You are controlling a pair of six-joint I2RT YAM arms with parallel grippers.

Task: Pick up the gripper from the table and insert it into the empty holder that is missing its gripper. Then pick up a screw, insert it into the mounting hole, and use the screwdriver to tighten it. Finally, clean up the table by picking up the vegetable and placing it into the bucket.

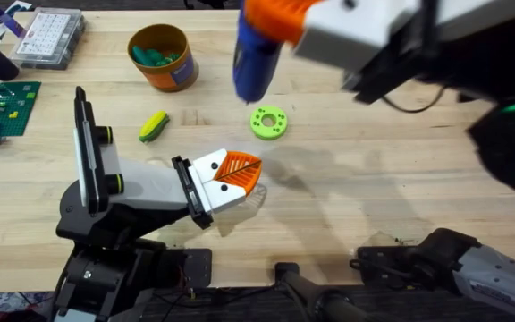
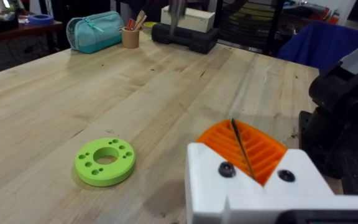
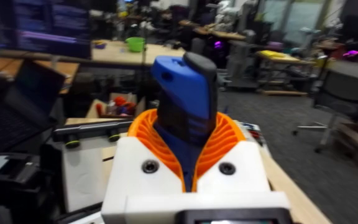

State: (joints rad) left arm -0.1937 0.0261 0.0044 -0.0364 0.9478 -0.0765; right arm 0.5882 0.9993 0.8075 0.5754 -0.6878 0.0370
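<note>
My right gripper [image 1: 274, 20] hangs high over the far middle of the table, shut on the blue screwdriver [image 1: 256, 58], whose dark tip points down. In the right wrist view the screwdriver [image 3: 185, 99] stands between the orange pads [image 3: 225, 140]. My left gripper [image 1: 244, 168] lies low over the table's middle, shut, with a thin dark line between its pads [image 2: 263, 152]; I cannot tell what that line is. The yellow-green vegetable [image 1: 154, 126] lies on the table beside the orange-brown bucket [image 1: 184, 72]. The holder and the screw are out of view.
A flat green ring with holes [image 1: 268, 122] [image 2: 105, 160] lies just beyond the left gripper. A clear compartment box [image 1: 47, 36] and a green baseplate [image 1: 3, 105] sit at the far left. The bucket holds green pieces. Bare wood stretches to the right.
</note>
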